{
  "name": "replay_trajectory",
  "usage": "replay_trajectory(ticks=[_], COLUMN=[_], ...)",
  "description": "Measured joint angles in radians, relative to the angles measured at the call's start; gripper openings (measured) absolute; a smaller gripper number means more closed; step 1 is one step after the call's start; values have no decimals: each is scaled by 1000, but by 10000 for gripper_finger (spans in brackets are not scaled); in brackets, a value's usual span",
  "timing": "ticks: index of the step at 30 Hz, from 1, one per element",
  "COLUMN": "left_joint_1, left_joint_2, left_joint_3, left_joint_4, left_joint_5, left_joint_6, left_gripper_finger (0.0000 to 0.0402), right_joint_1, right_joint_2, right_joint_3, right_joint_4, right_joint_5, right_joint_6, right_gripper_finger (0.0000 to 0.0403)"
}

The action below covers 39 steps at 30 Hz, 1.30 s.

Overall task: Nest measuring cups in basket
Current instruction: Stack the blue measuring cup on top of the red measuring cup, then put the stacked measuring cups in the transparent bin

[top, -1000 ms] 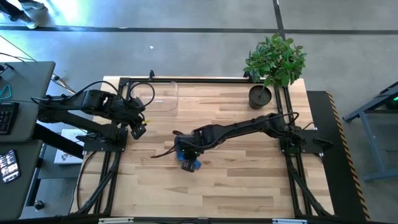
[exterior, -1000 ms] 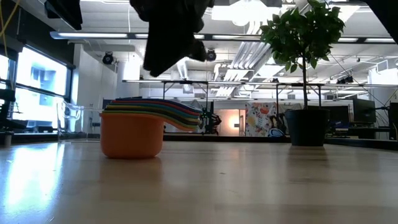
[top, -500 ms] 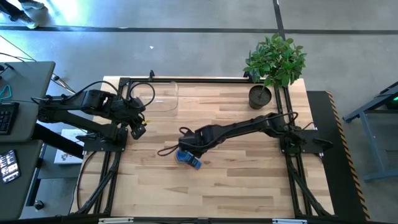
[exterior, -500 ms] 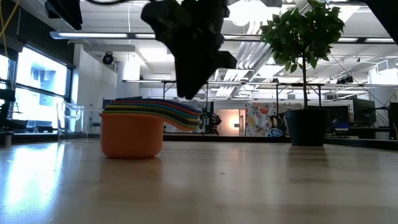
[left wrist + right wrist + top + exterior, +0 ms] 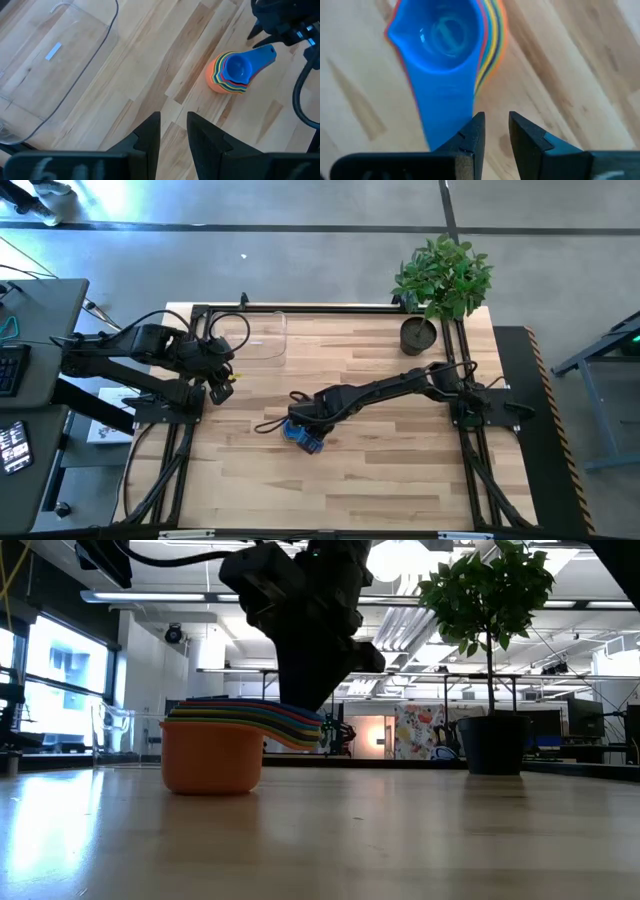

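Observation:
The measuring cups [image 5: 306, 439] stand nested in one stack on the bare wood at mid-table, orange bowl [image 5: 212, 755] at the bottom and blue cup [image 5: 445, 35] on top. Their handles [image 5: 295, 725] fan out to one side. My right gripper [image 5: 298, 420] is part open and hangs just over the handle ends [image 5: 445, 125], on the stack's far side; no touch shows. The clear basket [image 5: 262, 338] sits at the far left, its floor on the table, with no cup in it. My left gripper [image 5: 222, 387] waits part open near the basket, well left of the stack [image 5: 231, 75].
A dark plant pot [image 5: 419, 335] with a leafy plant stands at the far right corner. Black frame rails run along the table's left, right and far edges. Bare wood lies between the stack and the basket [image 5: 112, 35] and along the near side.
My right gripper has moved a little sideways over the cup stack, turned about, and come down until its tips are level with the handles. The stack has stayed where it was.

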Motion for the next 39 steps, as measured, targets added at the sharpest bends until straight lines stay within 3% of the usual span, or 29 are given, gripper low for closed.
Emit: replay_trajectory(ticks=[3,14,26,39], left_joint_1=[0,0,0,0], left_joint_2=[0,0,0,0], left_joint_3=[0,0,0,0], left_joint_4=[0,0,0,0], left_joint_5=[-1,-3,-3,-3], left_joint_6=[0,53,148,210], left_gripper_finger=[85,85,85,85], right_joint_1=[0,-6,-8,-14], right_joint_2=[0,0,0,0], right_joint_3=[0,1,105,349], right_joint_4=[15,-32,-148,-496], right_joint_5=[-37,3,41,263], right_joint_6=[0,110,124,136], right_gripper_finger=[78,78,78,78])
